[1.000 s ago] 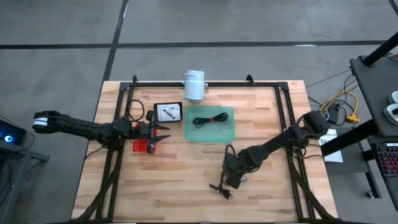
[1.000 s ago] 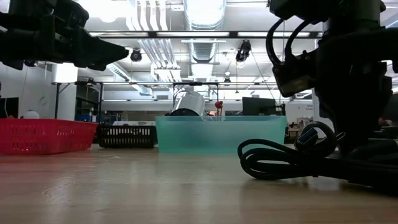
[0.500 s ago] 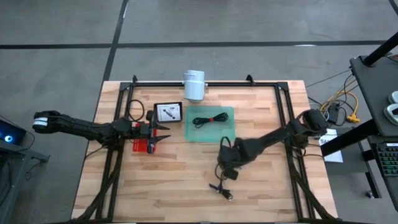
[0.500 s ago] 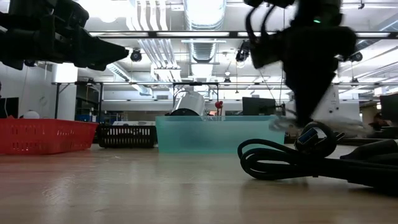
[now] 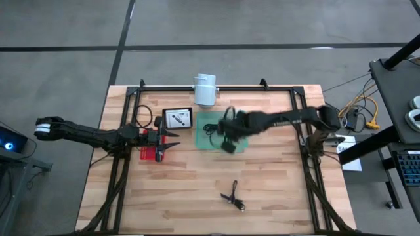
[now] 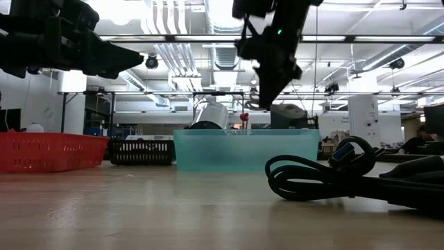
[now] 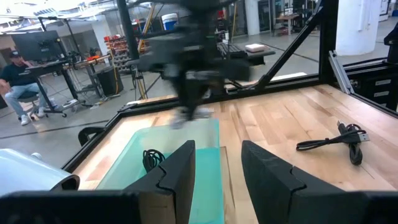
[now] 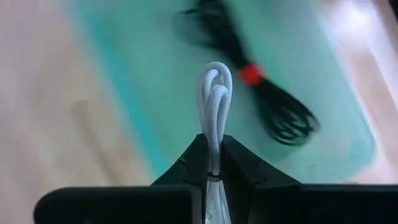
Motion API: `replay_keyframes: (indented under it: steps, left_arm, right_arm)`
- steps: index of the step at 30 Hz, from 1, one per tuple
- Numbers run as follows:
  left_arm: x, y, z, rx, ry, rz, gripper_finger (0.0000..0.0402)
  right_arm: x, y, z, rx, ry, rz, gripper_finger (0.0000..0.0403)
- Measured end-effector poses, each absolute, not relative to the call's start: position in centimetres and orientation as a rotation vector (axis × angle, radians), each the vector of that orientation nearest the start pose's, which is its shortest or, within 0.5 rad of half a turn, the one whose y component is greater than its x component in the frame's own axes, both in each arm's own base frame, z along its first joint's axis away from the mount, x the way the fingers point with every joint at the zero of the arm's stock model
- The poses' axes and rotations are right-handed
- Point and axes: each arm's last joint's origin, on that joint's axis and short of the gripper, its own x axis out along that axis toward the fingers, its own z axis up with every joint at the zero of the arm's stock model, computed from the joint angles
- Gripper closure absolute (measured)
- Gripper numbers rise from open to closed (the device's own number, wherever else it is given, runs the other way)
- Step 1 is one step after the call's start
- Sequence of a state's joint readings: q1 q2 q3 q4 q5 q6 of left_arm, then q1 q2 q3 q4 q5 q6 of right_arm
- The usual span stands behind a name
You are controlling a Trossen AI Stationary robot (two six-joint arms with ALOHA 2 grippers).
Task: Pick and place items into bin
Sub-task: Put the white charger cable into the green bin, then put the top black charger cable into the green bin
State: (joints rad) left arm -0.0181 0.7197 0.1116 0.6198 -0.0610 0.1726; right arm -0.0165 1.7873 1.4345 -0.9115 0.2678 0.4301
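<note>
Near table: a loose black cable (image 5: 233, 196) lies alone on the bare wood, well apart from the bin; in the low view its coil (image 6: 326, 178) sits closest to the camera
Right gripper (image 5: 227, 140): over the near edge of the teal bin (image 5: 239, 145), raised off the table; fingers pinched narrow on a doubled white cord (image 8: 214, 106), loop standing out past the fingertips
White cord: judged light, soft and limp; braided, so likely to grip well; the hold at the fold keeps both strands together, and it should drop freely once the fingers part
Bin contents: a black cable bundle (image 8: 249, 93) tied with a red band already lies inside, beneath the gripper
Left gripper (image 5: 164, 138): waits beside the red basket (image 5: 149, 155), near the bin's left side; fingers (image 7: 180, 171) spread apart, holding nothing
Far table: a white printed card in a dark frame (image 5: 177, 118) just left of the bin; a white cylinder (image 5: 205, 90) at the far edge
</note>
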Motion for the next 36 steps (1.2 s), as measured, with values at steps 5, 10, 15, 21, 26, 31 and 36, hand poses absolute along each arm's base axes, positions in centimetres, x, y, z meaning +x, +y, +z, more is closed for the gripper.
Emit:
replay_keyframes:
  steps: [5,10,15,21,26,31,36]
  left_arm:
    - [15.3,-0.1,18.8,0.172,-0.008,0.044,0.0286]
    - [15.3,-0.1,18.8,0.172,-0.008,0.044,0.0286]
    - [15.3,-0.1,18.8,0.172,-0.008,0.044,0.0286]
    - [15.3,-0.1,18.8,0.172,-0.007,0.044,0.0286]
    - [15.3,-0.1,18.8,0.172,-0.008,0.043,0.0286]
    - [15.3,-0.1,18.8,0.172,-0.008,0.044,0.0286]
    - [15.3,-0.1,18.8,0.172,-0.008,0.044,0.0286]
  right_arm:
    - [34.8,-6.1,23.6,0.507,1.146,-0.715,0.0385]
    - [34.2,-8.0,22.9,0.663,1.157,-0.734,0.0385]
    - [34.2,-8.3,23.0,0.679,1.144,-0.737,0.0371]
    - [34.3,-8.1,23.1,0.679,1.145,-0.729,0.0326]
    - [34.4,-7.8,23.0,0.682,1.159,-0.691,0.0287]
    - [34.9,-5.9,23.3,0.608,1.213,-0.488,0.0263]
    - [36.0,-0.5,23.6,0.299,1.190,-0.274,0.0260]
